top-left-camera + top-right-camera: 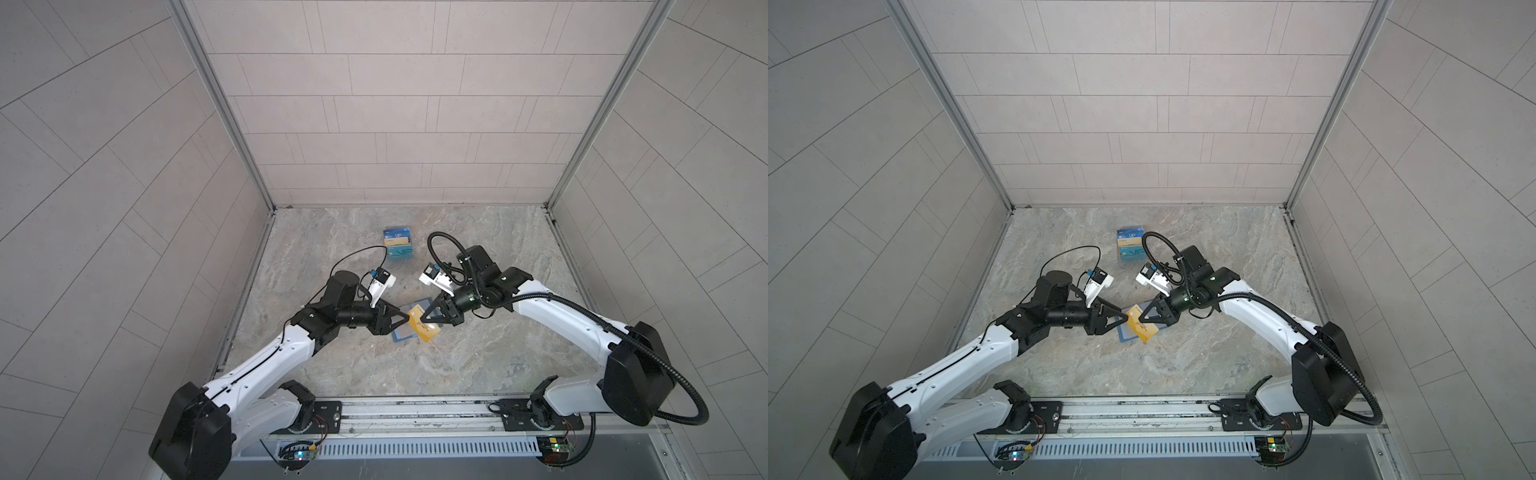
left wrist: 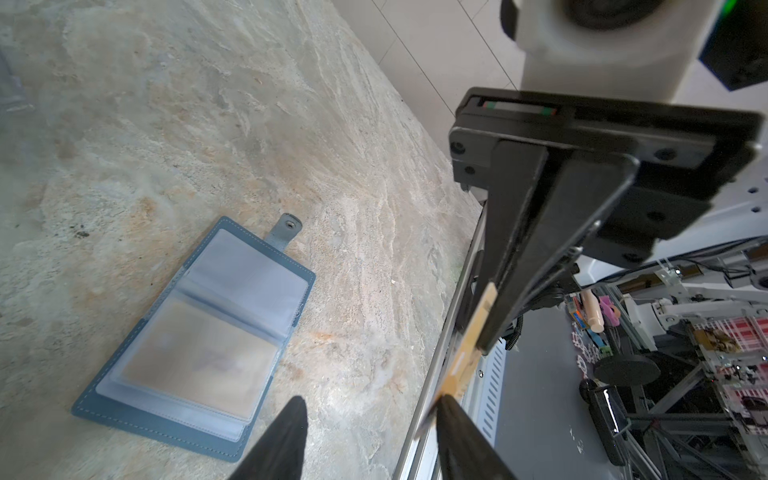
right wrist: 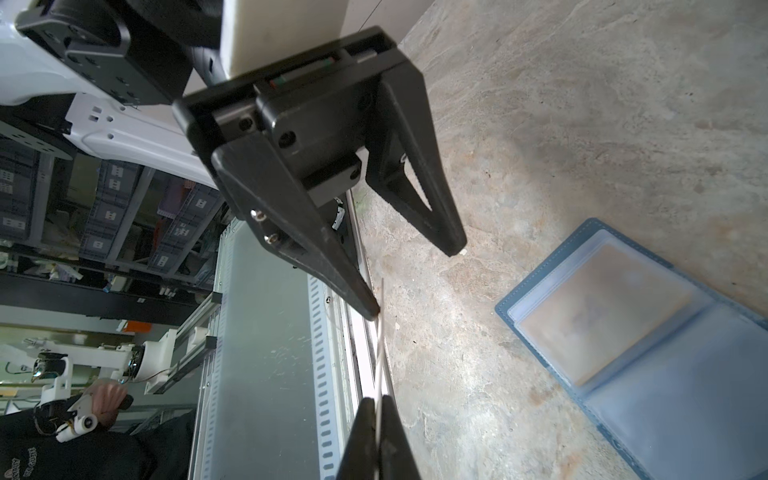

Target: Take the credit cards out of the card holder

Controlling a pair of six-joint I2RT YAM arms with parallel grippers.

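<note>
In both top views the card holder (image 1: 402, 333) lies open and flat near the middle of the marble worktop (image 1: 478, 357), between the two arms. The right gripper (image 1: 424, 322) has its jaws pinched together on a gold card (image 1: 427, 331), which hangs above the holder, clear of it. The left gripper (image 1: 401, 322) faces it from the opposite side, its tip near the card's other end. Well behind them is a clear stand of cards (image 1: 397, 246), no part of this job.

The left wrist view shows the left jaws about half apart with nothing between them. The gold card, seen edge-on, runs from the right jaws to just beside one left fingertip (image 2: 446, 405); whether it touches I cannot tell. On the worktop, the holder's half away from the snap tab (image 2: 286, 226) shows a tan card (image 2: 195, 361) under clear plastic. It is blurred, but is probably a second credit card.

The right wrist view shows the pinch plainly: the card is a thin line clamped between the closed right jaws, its free end by a left fingertip.

The cards look light, stiff and slick, so a flat pinch on a short edge suits them. The sleeved one will likely drag on the plastic. The soft, light holder may lift with it unless the other jaws pin its stitched border or the tab.
</note>
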